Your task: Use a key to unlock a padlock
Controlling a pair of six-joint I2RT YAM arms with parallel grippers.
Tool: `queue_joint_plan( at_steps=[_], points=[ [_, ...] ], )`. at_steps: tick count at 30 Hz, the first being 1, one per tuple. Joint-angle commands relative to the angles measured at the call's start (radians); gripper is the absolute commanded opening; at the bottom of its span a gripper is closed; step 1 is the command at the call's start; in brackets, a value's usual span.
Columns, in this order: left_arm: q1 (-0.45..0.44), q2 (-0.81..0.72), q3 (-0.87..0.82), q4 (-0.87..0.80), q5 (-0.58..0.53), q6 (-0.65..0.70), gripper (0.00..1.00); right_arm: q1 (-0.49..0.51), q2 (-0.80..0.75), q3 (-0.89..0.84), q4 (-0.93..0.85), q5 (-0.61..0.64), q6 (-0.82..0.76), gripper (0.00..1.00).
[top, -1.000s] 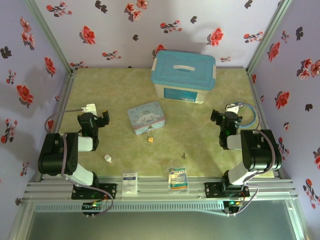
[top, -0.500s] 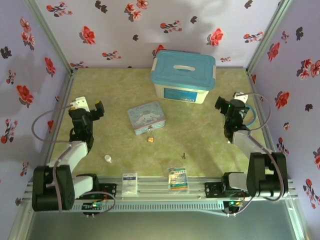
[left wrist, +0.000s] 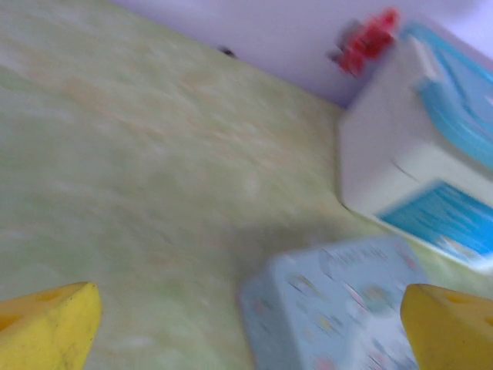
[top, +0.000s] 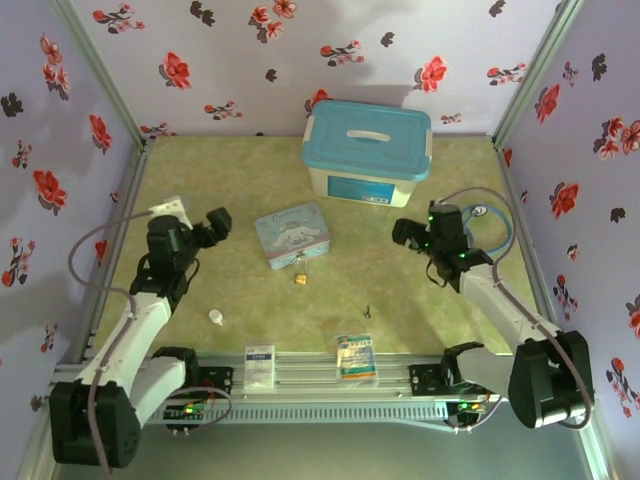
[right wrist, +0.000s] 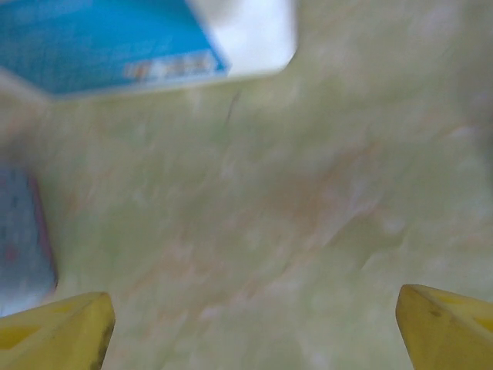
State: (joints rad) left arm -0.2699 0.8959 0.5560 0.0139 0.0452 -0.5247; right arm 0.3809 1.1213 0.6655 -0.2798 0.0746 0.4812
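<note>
The tiny brass padlock (top: 299, 277) lies on the green mat just in front of the light-blue cartoon tin (top: 292, 234). Right of it and nearer the front lies the small dark key (top: 367, 312). My left gripper (top: 214, 228) hovers left of the tin, open, its yellow fingertips (left wrist: 46, 327) wide apart with the tin (left wrist: 347, 308) ahead of them. To the right of the tin my right gripper (top: 408, 235) is also open, yellow fingertips (right wrist: 58, 333) spread over bare mat. Neither holds anything.
A white storage box with a blue lid (top: 368, 153) stands at the back centre. A small white cap-like object (top: 215, 317) lies front left. Two small packets (top: 259, 365) (top: 356, 357) rest on the front rail. A coiled blue stethoscope (top: 500, 230) lies at the right edge.
Both arms have stretched out from their folded pose and swung inward: the left gripper moved right toward the tin, the right gripper moved left toward the middle of the mat. Padlock and key stayed put.
</note>
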Motion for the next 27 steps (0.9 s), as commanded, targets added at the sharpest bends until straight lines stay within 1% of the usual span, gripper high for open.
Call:
queue_joint_plan(
  at_steps=[1, 2, 4, 7, 10, 14, 16, 20, 24, 27],
  points=[
    [-0.155, -0.020, 0.053, -0.129, -0.007, -0.059, 1.00, 0.131, 0.001, 0.029, -0.205, 0.060, 0.133, 0.89],
    [-0.210, -0.013, 0.057, -0.142, -0.024, -0.069, 1.00, 0.179, 0.003, 0.027, -0.234, 0.080, 0.164, 0.86],
    [-0.300, -0.004, 0.061, -0.157, -0.058, -0.096, 1.00, 0.281, -0.003, 0.024, -0.287, 0.139, 0.221, 0.84],
    [-0.404, 0.004, 0.049, -0.141, -0.100, -0.153, 0.99, 0.397, -0.024, -0.001, -0.334, 0.176, 0.324, 0.81],
    [-0.487, 0.025, 0.034, -0.100, -0.111, -0.210, 0.97, 0.483, -0.042, -0.044, -0.324, 0.185, 0.429, 0.76],
    [-0.588, 0.079, 0.023, -0.031, -0.143, -0.267, 0.97, 0.562, -0.040, -0.099, -0.250, 0.185, 0.530, 0.64],
    [-0.622, 0.108, 0.014, 0.013, -0.151, -0.285, 0.97, 0.588, -0.031, -0.131, -0.197, 0.187, 0.570, 0.56],
    [-0.662, 0.168, 0.011, 0.067, -0.151, -0.305, 0.97, 0.629, 0.013, -0.149, -0.146, 0.204, 0.622, 0.46],
    [-0.674, 0.193, 0.013, 0.091, -0.152, -0.294, 0.97, 0.669, 0.042, -0.158, -0.132, 0.227, 0.659, 0.41],
    [-0.675, 0.201, 0.006, 0.113, -0.151, -0.294, 0.97, 0.680, 0.061, -0.181, -0.083, 0.216, 0.683, 0.38]
  ],
)
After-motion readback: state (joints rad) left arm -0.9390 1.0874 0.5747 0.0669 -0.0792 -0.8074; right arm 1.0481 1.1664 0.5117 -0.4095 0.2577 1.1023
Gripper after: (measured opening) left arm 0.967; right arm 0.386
